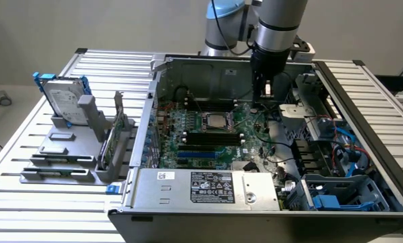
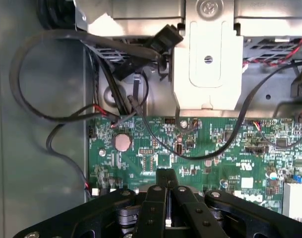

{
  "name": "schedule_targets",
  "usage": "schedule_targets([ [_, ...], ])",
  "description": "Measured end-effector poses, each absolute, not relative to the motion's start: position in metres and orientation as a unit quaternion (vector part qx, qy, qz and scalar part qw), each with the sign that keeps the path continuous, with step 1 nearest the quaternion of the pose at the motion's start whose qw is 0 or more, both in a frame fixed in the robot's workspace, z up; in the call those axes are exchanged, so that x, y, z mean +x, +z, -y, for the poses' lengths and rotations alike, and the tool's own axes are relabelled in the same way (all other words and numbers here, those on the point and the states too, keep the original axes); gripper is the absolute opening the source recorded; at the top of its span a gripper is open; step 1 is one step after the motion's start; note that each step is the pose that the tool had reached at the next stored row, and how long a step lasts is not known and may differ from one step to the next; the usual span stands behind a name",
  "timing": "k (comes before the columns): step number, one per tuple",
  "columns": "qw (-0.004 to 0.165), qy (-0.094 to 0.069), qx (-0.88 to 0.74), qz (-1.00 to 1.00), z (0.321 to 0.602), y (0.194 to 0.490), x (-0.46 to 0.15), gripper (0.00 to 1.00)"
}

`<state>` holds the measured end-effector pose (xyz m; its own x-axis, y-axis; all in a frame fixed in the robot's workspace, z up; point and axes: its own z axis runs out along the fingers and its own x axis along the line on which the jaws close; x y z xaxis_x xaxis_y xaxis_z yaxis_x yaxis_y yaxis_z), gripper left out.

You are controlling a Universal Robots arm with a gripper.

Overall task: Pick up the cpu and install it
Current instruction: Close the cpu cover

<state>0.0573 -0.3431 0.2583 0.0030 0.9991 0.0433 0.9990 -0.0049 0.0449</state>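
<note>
Exterior view: shows the arm dropping near-vertically from above into the open computer case (image 1: 201, 76), wrist pointing straight down. Puts the gripper (image 1: 262, 101) just above the motherboard (image 1: 208, 147), toward the exterior view's right. Finds the cpu (image 1: 215, 120) lying in the metal-framed socket at mid-board, apart from the gripper. Shows a hard drive (image 1: 62, 98) standing upright in the grey rack (image 1: 59, 172) outside the case.

Wrist view: looks down past the gripper (image 2: 165, 174), fingers pressed together and holding nothing, onto green board with a coin cell (image 2: 122, 142) and black cables (image 2: 66, 33).
</note>
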Motion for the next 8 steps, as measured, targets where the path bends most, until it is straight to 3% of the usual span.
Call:
schedule_targets([
  [8,0.001,0.031,0.706,-0.708,0.343,0.244,0.061,0.11],
])
